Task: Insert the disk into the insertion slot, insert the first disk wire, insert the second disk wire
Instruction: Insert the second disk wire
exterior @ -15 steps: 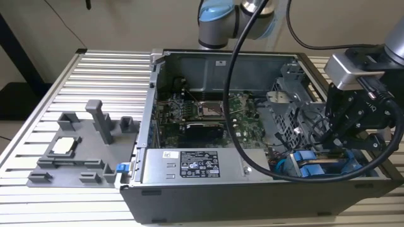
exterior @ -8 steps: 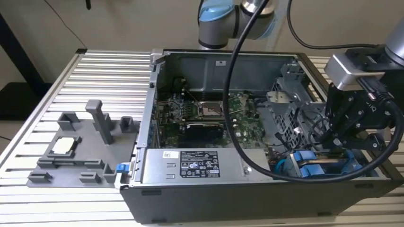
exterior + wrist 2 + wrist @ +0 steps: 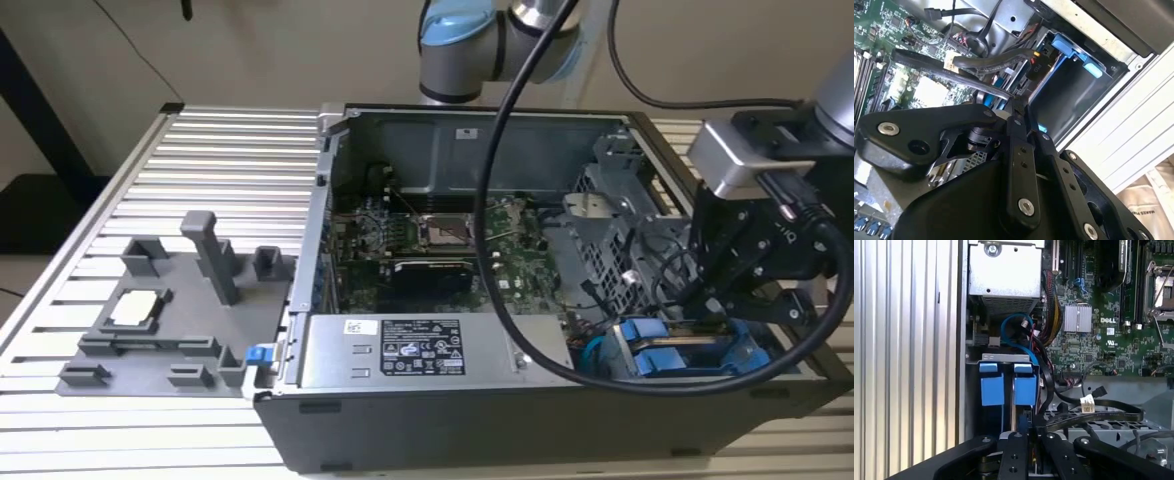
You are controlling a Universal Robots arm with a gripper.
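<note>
The disk shows by the two blue end handles (image 3: 992, 389) of its carrier, which stand in the insertion slot (image 3: 1004, 358) at the case's corner on the exterior view's right (image 3: 650, 345). Its silver body is hidden. My gripper (image 3: 721, 310) hangs right above these handles. Its black fingers (image 3: 1021, 145) meet at their tips, shut on the end of a flat black disk wire (image 3: 1094, 416). That wire loops away over the metal cage (image 3: 954, 70). A small white label is wrapped round it. In the first wrist view the gripper (image 3: 1026, 427) is just past the handles, by a dark connector.
A grey labelled power-supply box (image 3: 400, 350) fills the case's front. The green motherboard (image 3: 441, 240) lies behind it, and a perforated grey cage (image 3: 614, 240) is beside my gripper. My arm's black cable (image 3: 501, 250) hangs across the case. A grey parts fixture (image 3: 160, 310) stands on the slatted table.
</note>
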